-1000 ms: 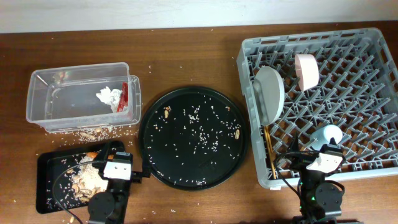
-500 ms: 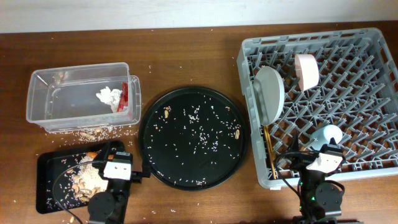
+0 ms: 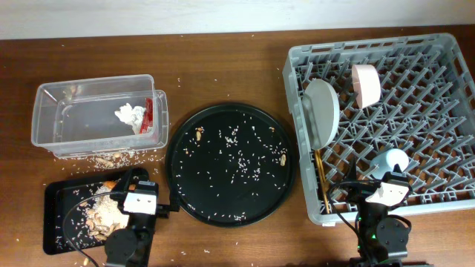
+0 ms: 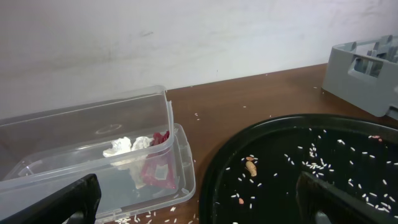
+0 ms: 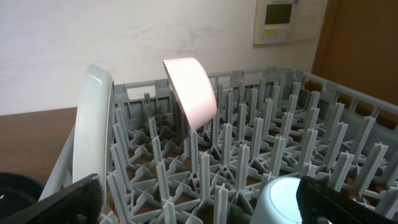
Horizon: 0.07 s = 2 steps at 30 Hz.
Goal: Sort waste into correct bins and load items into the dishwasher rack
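The clear tub (image 3: 93, 83) holds the white tissue (image 3: 130, 115) and red wrapper (image 3: 148, 115); both also show in the left wrist view, tissue (image 4: 127, 145) and wrapper (image 4: 158, 165). The flat black tray (image 3: 56, 196) holds beige scraps (image 3: 100, 215) and a carrot piece (image 3: 110, 185). The grey rack (image 3: 371, 44) holds the plate (image 3: 323, 111) on edge, the white-pink bowl (image 3: 366, 84), the blue cup (image 3: 392, 161) and the chopsticks (image 3: 321, 182). My left gripper (image 4: 199, 205) is open and empty beside the black tray. My right gripper (image 5: 199, 205) is open and empty, just short of the cup (image 5: 280, 199).
The large round black tray (image 3: 172, 159) lies mid-table, strewn with rice and two beige scraps (image 3: 200, 134) (image 3: 284, 157). Rice and crumbs lie on the wood below the tub. A white wall runs along the table's far edge.
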{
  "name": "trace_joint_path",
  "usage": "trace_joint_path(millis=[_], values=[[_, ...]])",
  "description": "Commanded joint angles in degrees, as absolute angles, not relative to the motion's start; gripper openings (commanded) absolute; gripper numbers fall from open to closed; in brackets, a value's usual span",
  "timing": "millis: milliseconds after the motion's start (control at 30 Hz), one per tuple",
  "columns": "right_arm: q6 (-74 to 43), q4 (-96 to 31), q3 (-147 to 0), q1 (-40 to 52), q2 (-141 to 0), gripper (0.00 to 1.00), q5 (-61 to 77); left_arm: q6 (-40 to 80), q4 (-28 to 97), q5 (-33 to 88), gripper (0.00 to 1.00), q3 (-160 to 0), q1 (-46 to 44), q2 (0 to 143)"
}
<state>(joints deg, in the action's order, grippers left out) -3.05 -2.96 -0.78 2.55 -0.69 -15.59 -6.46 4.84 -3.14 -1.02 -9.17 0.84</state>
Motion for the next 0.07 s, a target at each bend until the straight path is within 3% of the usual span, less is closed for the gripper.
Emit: trace_joint_path(millis=[0,33], values=[[-3.42,-3.14,-0.32,2.22,-0.36,0.98,-15.68,-7.20,4.56,-2.33,0.99,-0.54,-8.82,0.40],[-3.44,-3.14,-0.32,2.22,-0.36,0.98,-15.68,-7.20,4.56,-2.33,0.99,-0.54,-8.82,0.40]])
